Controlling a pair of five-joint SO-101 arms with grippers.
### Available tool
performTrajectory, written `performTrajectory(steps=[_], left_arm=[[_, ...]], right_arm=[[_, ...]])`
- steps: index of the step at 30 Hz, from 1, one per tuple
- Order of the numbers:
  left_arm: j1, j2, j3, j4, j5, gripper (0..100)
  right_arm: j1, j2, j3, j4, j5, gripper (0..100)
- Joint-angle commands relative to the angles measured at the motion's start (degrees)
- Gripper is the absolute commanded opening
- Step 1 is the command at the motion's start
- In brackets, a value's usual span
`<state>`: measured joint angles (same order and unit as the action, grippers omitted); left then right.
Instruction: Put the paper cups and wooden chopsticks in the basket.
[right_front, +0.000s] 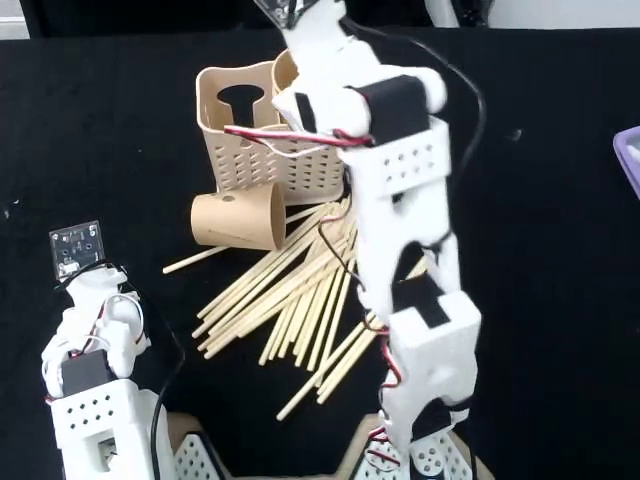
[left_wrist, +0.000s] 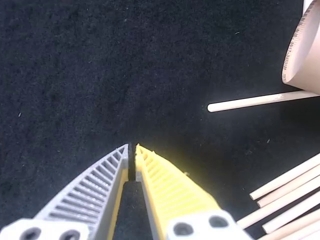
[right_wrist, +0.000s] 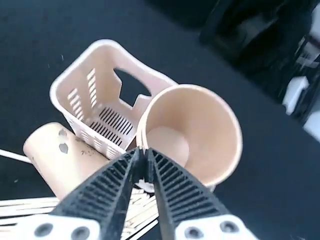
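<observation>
So one paper cup (right_wrist: 200, 125) is pinched by its rim in the right jaws. They're closed down tight on the cup wall, one finger inside and one outside, which keeps the cup mouth-up so it can drop straight in. It's hanging right at the far corner of the basket (right_wrist: 92, 102). I can't tell whether its bottom is already inside or just over the edge.

The second cup (right_front: 240, 220) is lying on its side on the counter (right_front: 540, 300), touching the front wall of the basket, so it'll probably need a rim grab too.

The chopsticks (right_front: 300, 290) are all fanned out in a loose pile just in front of that cup, none in the basket yet as far as I can see. One stray stick (left_wrist: 260, 101) sticks out to the side.

The left jaws are fully closed with nothing in them, parked low over bare counter near that stray stick. My guess is it's keeping out of the way.
</observation>
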<state>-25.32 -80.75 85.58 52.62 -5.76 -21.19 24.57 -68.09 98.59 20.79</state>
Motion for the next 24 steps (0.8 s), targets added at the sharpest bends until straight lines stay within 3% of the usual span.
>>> performTrajectory(steps=[1,24], left_arm=[[0.6,-0.6,-0.5,-1.2,0.5,3],[0.6,-0.6,-0.5,-1.2,0.4,3]], right_arm=[[0.4,1.5,-1.4,-1.3,-0.8,1.1],[3.6,5.4,-5.5,-0.3,-3.6,1.1]])
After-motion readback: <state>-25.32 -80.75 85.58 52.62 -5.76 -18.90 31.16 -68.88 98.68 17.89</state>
